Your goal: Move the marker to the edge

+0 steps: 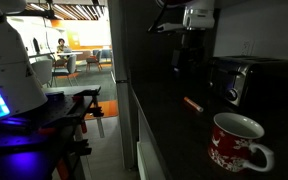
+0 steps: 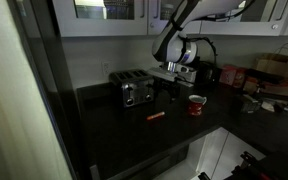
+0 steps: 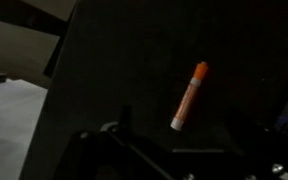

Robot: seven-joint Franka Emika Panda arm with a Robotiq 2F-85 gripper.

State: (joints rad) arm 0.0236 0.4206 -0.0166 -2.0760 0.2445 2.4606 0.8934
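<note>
Our hand [image 2: 168,90] hangs above the smooth, near-black tabletop [image 2: 109,135], and we cannot tell whether its fingers are spread or closed. In the wrist view the marker [image 3: 189,96], a slim orange cylinder with a white tip, lies flat on that tabletop. Its long axis runs from the orange end at 1 o'clock to the white tip at 7 o'clock, well apart from the straight edge [image 3: 56,75] at 9 o'clock.
</note>
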